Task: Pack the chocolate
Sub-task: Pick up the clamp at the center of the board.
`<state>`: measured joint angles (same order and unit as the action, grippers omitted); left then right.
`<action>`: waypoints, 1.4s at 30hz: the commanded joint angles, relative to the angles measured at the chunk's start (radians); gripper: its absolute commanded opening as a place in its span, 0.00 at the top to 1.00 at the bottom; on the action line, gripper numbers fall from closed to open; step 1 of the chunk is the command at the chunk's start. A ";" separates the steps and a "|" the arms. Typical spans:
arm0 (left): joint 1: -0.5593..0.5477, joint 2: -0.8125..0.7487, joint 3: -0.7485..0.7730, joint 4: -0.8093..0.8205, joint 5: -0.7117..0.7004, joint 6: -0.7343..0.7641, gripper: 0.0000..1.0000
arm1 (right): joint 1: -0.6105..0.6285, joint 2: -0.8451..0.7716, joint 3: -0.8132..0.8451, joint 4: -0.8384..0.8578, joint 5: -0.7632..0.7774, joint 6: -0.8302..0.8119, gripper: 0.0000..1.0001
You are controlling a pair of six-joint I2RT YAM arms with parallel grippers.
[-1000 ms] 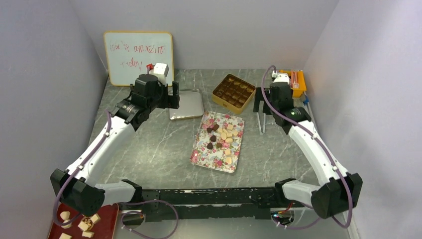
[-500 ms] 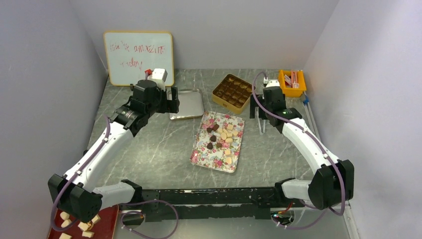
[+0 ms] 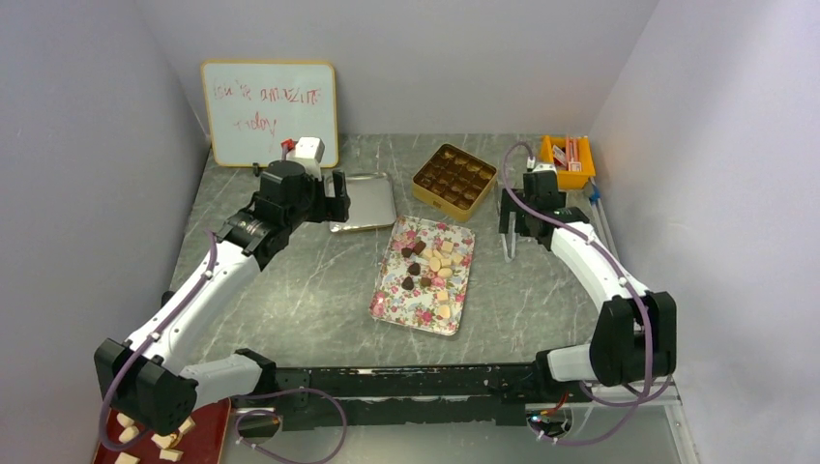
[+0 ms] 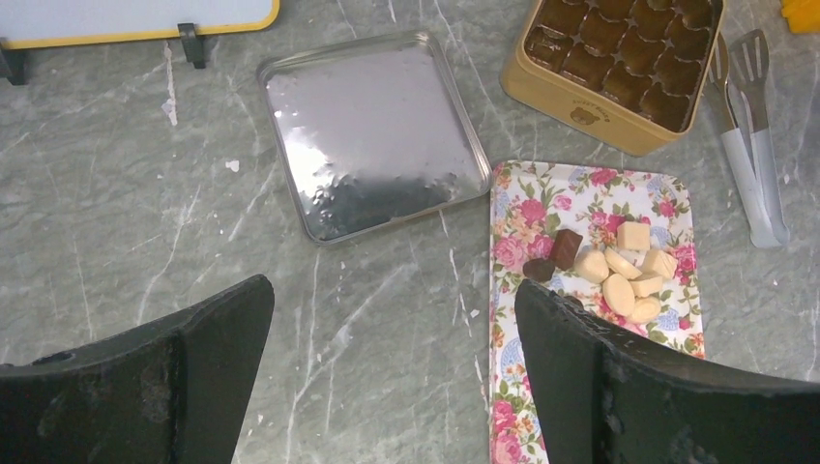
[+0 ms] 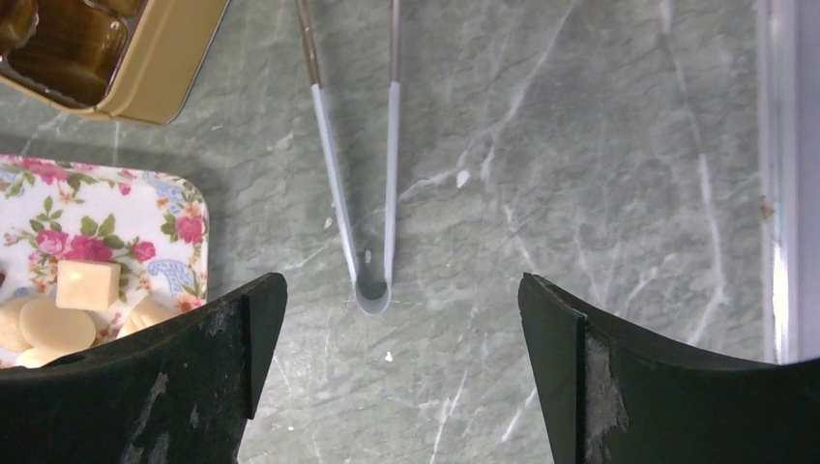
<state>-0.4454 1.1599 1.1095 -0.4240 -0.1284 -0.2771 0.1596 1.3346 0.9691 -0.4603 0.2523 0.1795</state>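
The chocolate [image 3: 432, 266] lies heaped on the floral tray [image 3: 395, 302], beside the gold box [image 3: 454, 176]. Left gripper [image 4: 392, 309] and right gripper [image 5: 396, 319] gape wide, empty, the right over the tongs [image 5: 391, 174]. Those thin tongs lie flat, so a closing pinch may skid off or knock them aside.

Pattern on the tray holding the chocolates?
Pink roses on white; tray shows best in left wrist view.
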 commanded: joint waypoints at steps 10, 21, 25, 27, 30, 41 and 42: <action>0.007 -0.015 -0.047 0.115 0.006 -0.025 0.00 | -0.005 0.142 0.016 0.086 -0.084 0.029 0.06; 0.029 -0.005 -0.078 0.162 0.001 -0.023 0.00 | -0.005 0.273 0.069 0.109 -0.081 0.026 0.06; 0.039 0.000 -0.093 0.177 0.004 -0.025 0.00 | -0.007 0.310 0.092 0.116 -0.081 0.025 0.06; 0.045 0.005 -0.098 0.183 0.008 -0.026 0.00 | -0.008 0.326 0.101 0.120 -0.078 0.025 0.07; 0.051 0.012 -0.104 0.194 0.010 -0.025 0.00 | -0.013 0.351 0.110 0.128 -0.086 0.028 0.08; 0.068 0.048 -0.122 0.229 0.017 -0.031 0.00 | -0.023 0.441 0.143 0.143 -0.105 0.034 0.11; 0.070 0.050 -0.125 0.232 0.016 -0.031 0.00 | -0.023 0.445 0.145 0.146 -0.107 0.034 0.11</action>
<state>-0.3843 1.2003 0.9905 -0.2443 -0.1280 -0.2909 0.1448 1.7588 1.0691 -0.3527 0.1596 0.1986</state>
